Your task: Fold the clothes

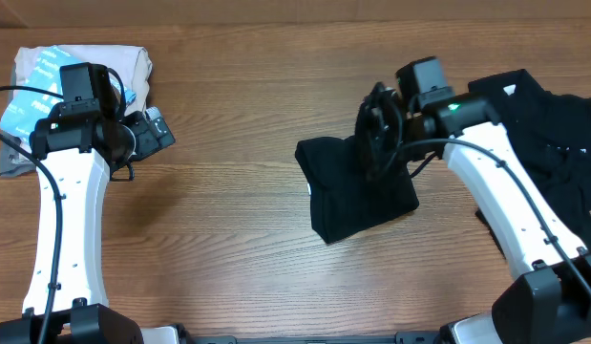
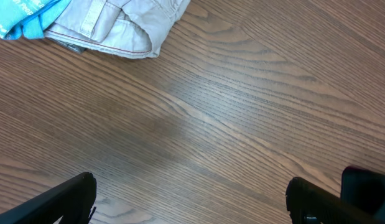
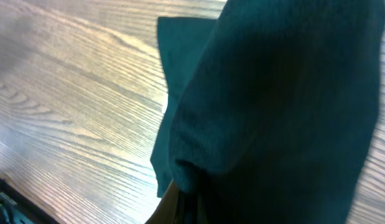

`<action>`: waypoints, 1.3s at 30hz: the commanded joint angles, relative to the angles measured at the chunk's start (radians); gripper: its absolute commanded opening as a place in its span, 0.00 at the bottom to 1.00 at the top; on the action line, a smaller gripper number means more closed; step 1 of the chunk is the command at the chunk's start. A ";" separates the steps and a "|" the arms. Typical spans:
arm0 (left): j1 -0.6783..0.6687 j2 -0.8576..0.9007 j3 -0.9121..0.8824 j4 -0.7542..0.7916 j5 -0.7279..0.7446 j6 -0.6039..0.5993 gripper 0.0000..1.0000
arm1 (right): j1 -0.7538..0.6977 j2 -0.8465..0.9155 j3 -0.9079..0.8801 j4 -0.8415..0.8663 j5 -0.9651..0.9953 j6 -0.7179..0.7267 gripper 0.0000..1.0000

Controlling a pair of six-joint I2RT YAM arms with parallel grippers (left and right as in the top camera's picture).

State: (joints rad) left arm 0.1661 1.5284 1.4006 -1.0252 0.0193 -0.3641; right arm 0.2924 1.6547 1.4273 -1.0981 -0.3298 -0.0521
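Observation:
A black garment (image 1: pixel 357 196) lies partly folded on the wooden table at centre right. My right gripper (image 1: pixel 376 134) is shut on a fold of it and holds that fold up over the rest. In the right wrist view the black cloth (image 3: pixel 285 99) fills most of the frame and the fingertips show at the bottom edge. More black clothes (image 1: pixel 553 124) lie heaped at the far right. My left gripper (image 1: pixel 152 129) is open and empty at the far left; its two fingertips (image 2: pixel 192 199) hover over bare wood.
A pile of folded light clothes, beige and blue-white (image 1: pixel 56 81), sits at the back left corner under my left arm. It also shows in the left wrist view (image 2: pixel 111 25). Bare wooden table (image 1: pixel 228 220) lies between the arms.

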 commanded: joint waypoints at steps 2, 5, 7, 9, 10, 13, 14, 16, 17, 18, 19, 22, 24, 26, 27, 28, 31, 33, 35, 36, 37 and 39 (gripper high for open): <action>0.003 0.003 0.021 -0.001 0.027 -0.010 1.00 | 0.037 0.000 -0.085 0.064 -0.004 0.005 0.04; 0.003 0.003 0.021 0.000 0.037 -0.010 1.00 | 0.058 0.008 -0.139 0.141 -0.011 0.050 0.04; 0.003 0.003 0.021 0.000 0.037 -0.010 1.00 | 0.074 0.013 -0.172 0.207 -0.036 0.083 0.04; 0.003 0.003 0.021 0.001 0.036 -0.010 1.00 | 0.088 0.020 -0.188 0.254 -0.058 0.114 0.04; 0.003 0.003 0.021 0.000 0.036 -0.010 1.00 | 0.095 0.026 -0.191 0.267 -0.056 0.129 0.04; 0.003 0.003 0.021 0.000 0.036 -0.010 1.00 | 0.113 0.051 -0.192 0.288 -0.056 0.136 0.04; 0.003 0.003 0.021 0.000 0.036 -0.010 1.00 | 0.117 0.060 -0.192 0.291 -0.057 0.137 0.04; 0.003 0.003 0.021 0.000 0.036 -0.010 1.00 | 0.122 0.075 -0.192 0.298 -0.057 0.157 0.04; 0.003 0.003 0.021 0.000 0.037 -0.010 1.00 | 0.123 0.080 -0.192 0.301 -0.058 0.162 0.04; 0.003 0.003 0.021 0.000 0.036 -0.010 1.00 | 0.125 0.086 -0.192 0.306 -0.066 0.161 0.04; 0.003 0.003 0.021 0.000 0.037 -0.010 1.00 | 0.127 0.089 -0.192 0.309 -0.075 0.162 0.04; 0.003 0.003 0.021 0.000 0.037 -0.010 1.00 | 0.127 0.093 -0.192 0.312 -0.108 0.161 0.04; 0.003 0.003 0.021 0.000 0.037 -0.010 1.00 | 0.127 0.093 -0.192 0.312 -0.122 0.162 0.04; 0.003 0.003 0.021 0.000 0.037 -0.010 1.00 | 0.127 0.093 -0.192 0.312 -0.129 0.193 0.10; 0.003 0.003 0.021 0.000 0.037 -0.010 1.00 | 0.127 0.093 -0.192 0.312 -0.129 0.216 0.12; 0.003 0.003 0.021 0.000 0.037 -0.010 1.00 | 0.127 0.093 -0.192 0.312 -0.130 0.245 0.12; 0.003 0.003 0.021 0.000 0.037 -0.010 1.00 | 0.127 0.093 -0.192 0.312 -0.164 0.267 0.20; 0.003 0.003 0.021 0.000 0.037 -0.010 1.00 | 0.127 0.093 -0.192 0.311 -0.183 0.267 0.27; 0.003 0.003 0.021 0.000 0.037 -0.010 1.00 | 0.127 0.093 -0.192 0.311 -0.210 0.266 0.27; 0.003 0.003 0.021 0.000 0.037 -0.010 1.00 | 0.127 0.093 -0.192 0.312 -0.227 0.266 0.30; 0.003 0.003 0.021 0.000 0.037 -0.010 1.00 | 0.127 0.093 -0.192 0.312 -0.251 0.266 0.37; 0.003 0.003 0.021 0.000 0.037 -0.010 1.00 | 0.127 0.093 -0.192 0.312 -0.315 0.265 0.44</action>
State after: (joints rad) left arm 0.1661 1.5284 1.4006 -1.0252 0.0418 -0.3641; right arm 0.4141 1.7451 1.2404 -0.7921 -0.5350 0.2073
